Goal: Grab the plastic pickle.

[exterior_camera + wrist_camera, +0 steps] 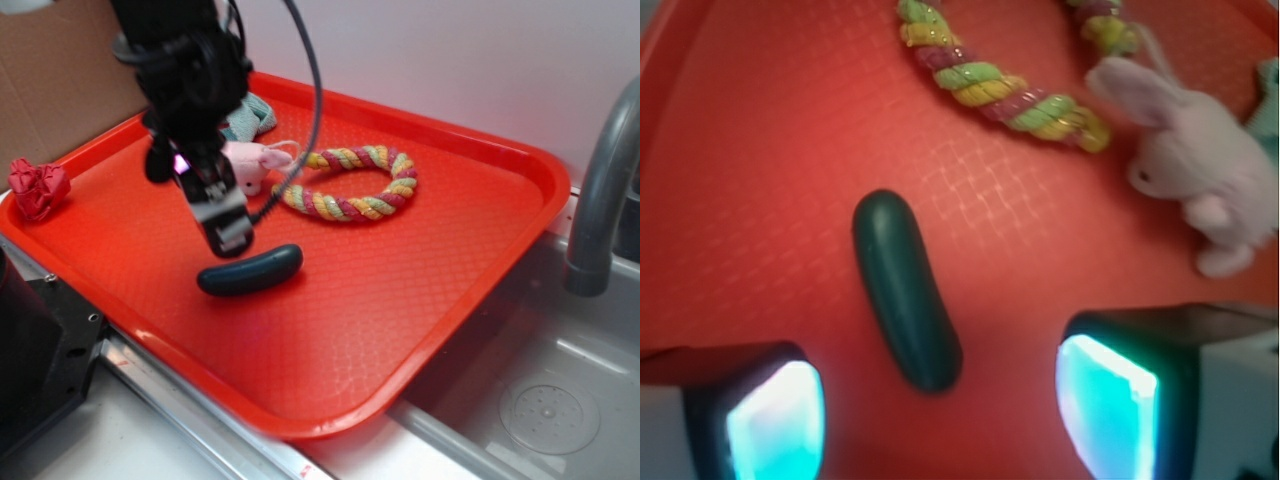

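The dark green plastic pickle (250,271) lies flat on the red tray (400,300), near its front left part. In the wrist view the pickle (905,290) lies lengthwise, its near end between my two fingers. My gripper (222,232) hangs just above the pickle's left end, pointing down. In the wrist view my gripper (940,420) is open and empty, with one lit finger pad on each side of the pickle's near end and not touching it.
A multicoloured rope ring (352,183) and a pink plush bunny (250,163) lie behind the pickle. A teal cloth (250,117) is at the tray's back. A red crumpled thing (38,187) sits at the left edge. A grey faucet (600,190) and sink are to the right.
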`<state>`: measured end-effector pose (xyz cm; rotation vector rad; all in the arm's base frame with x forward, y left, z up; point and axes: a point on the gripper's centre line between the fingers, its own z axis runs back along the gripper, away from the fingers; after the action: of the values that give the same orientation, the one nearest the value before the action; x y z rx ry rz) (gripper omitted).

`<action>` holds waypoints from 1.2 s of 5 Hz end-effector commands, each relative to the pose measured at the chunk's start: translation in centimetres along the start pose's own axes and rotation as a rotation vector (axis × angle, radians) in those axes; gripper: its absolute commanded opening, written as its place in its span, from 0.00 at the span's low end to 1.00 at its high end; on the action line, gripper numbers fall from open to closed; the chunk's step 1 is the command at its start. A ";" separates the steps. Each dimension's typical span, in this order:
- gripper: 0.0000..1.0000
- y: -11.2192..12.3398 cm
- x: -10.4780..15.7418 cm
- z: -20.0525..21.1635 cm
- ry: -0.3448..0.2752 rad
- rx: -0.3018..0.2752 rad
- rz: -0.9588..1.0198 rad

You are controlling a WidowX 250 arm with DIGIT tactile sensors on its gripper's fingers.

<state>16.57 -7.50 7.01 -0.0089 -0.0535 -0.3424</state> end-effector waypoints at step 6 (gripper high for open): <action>0.00 1.1 -0.7 1.0 0.028 0.024 0.034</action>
<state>15.90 -5.79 7.75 0.0235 -0.0104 -0.2923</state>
